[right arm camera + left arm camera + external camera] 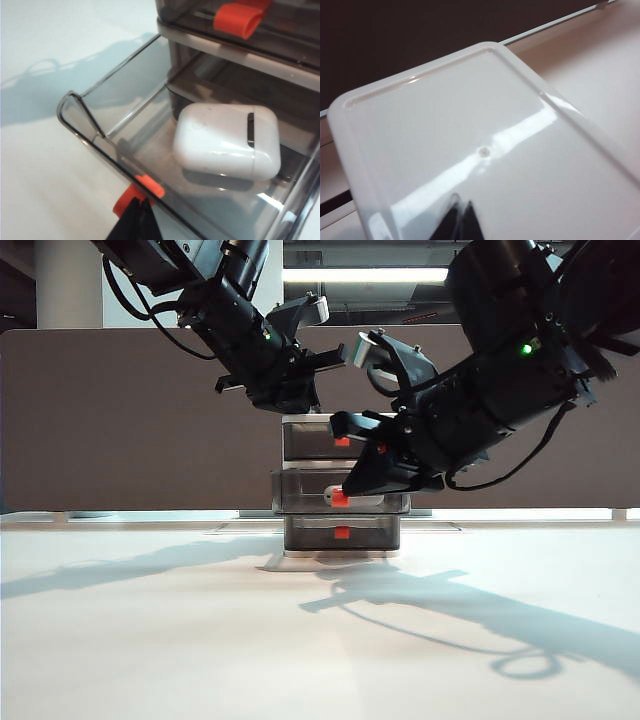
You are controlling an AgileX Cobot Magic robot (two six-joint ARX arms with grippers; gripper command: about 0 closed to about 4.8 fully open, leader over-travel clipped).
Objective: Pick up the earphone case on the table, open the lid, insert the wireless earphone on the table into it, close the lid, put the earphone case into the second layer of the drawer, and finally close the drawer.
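The drawer stands at mid-table, and its second layer is pulled out. In the right wrist view the white earphone case lies inside this smoky tray, its lid shut. My right gripper is shut, with its tips at the tray's red handle on the front wall. My left gripper is also shut and holds nothing; it rests on the unit's glossy white top. In the exterior view the left gripper sits over the unit and the right gripper is at the middle handle. The wireless earphone is out of view.
The top drawer with its red handle and the bottom drawer are pushed in. The white table spreads in front of the unit. A brown partition runs behind it.
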